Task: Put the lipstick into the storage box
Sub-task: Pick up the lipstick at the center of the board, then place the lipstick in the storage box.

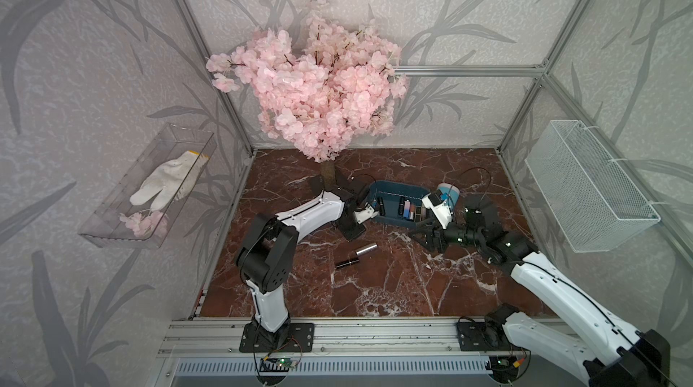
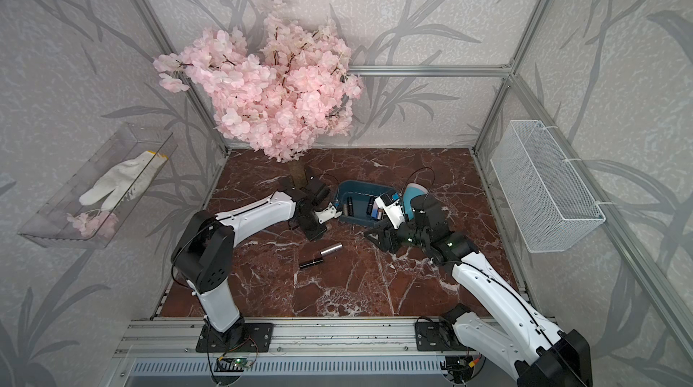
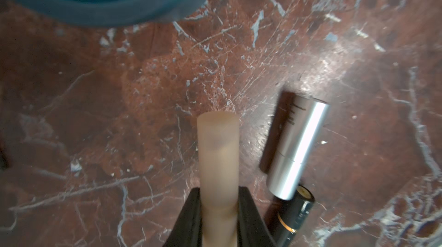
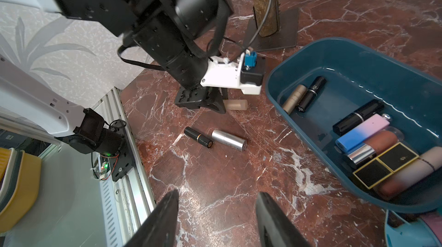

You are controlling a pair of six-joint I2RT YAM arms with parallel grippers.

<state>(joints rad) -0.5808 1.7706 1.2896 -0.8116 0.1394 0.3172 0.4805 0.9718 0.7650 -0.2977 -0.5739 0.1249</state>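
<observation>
The storage box [image 1: 397,187] [image 2: 362,185] [image 4: 282,73] is a dark teal tub at the back middle of the table, with several lipsticks lying in it. My left gripper [image 3: 218,188] [image 4: 215,105] [image 1: 352,233] is shut on a beige lipstick [image 3: 218,152] [image 4: 236,105], low over the table just outside the box's left end [image 3: 95,16]. A silver lipstick [image 1: 365,250] [image 3: 296,147] [image 4: 229,139] and a black lipstick [image 1: 345,263] [image 3: 296,212] [image 4: 198,137] lie end to end on the table nearby. My right gripper [image 4: 217,194] [image 1: 422,229] is open and holds nothing, in front of the box's right end.
A pink blossom tree on a dark base [image 1: 326,175] stands behind the left arm. A light blue object [image 1: 448,192] sits at the box's right end. A white mesh basket [image 1: 585,186] hangs on the right wall, a clear tray [image 1: 150,186] with a glove on the left wall.
</observation>
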